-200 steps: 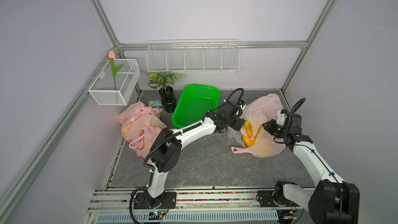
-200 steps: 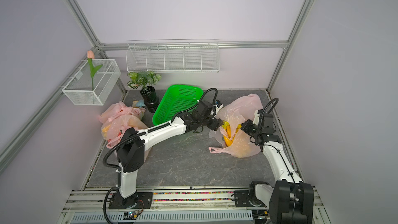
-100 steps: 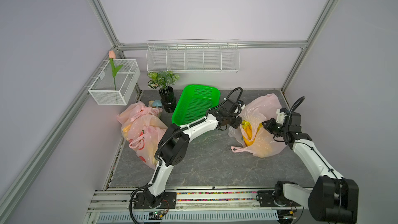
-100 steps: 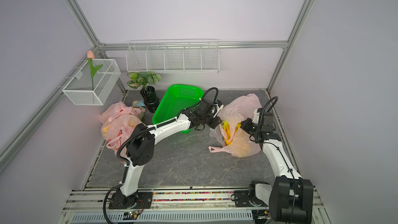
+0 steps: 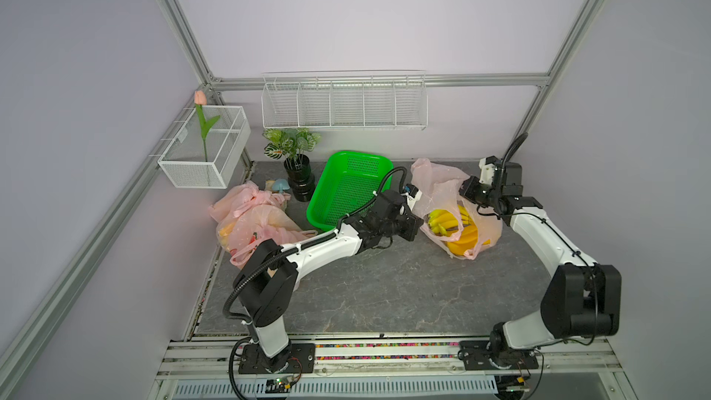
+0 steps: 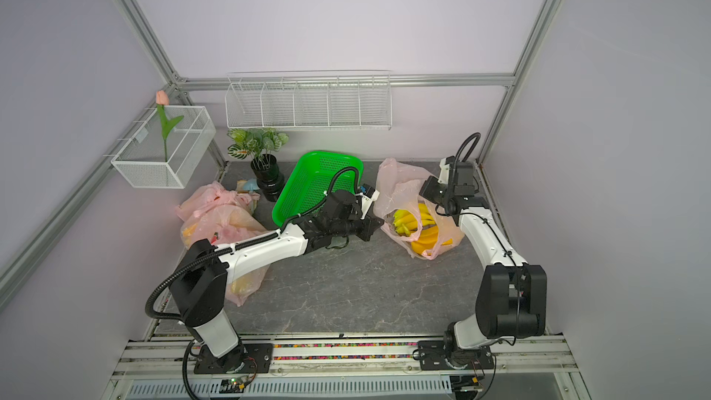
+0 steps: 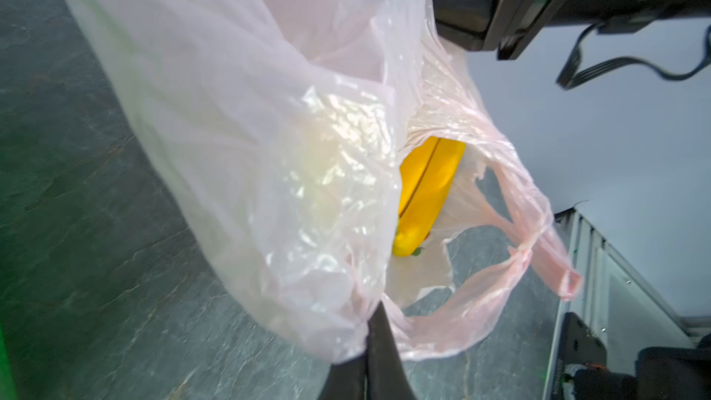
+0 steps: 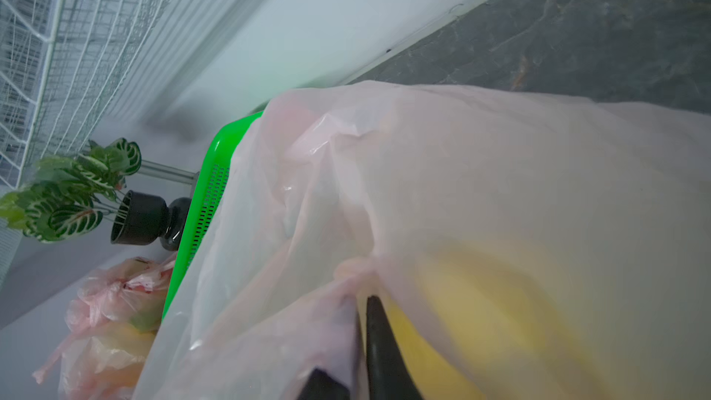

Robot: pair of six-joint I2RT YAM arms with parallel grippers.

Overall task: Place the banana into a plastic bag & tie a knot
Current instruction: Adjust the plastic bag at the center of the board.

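1 plastic bag (image 5: pixel 434 186) | bananas (image 5: pixel 448 221) inside | left end effector (image 7: pixel 373 325) pinching edge

In the right wrist view the bag (image 8: pixel 481 171) veils the bananas (image 8: pixel 492 302) to a yellow blur. It also covers one finger of the right gripper (image 8: pixel 359 311), so its grip cannot be told. The picture's edge cuts off the left gripper (image 7: pixel 375 329), and film hides most of the bananas there.
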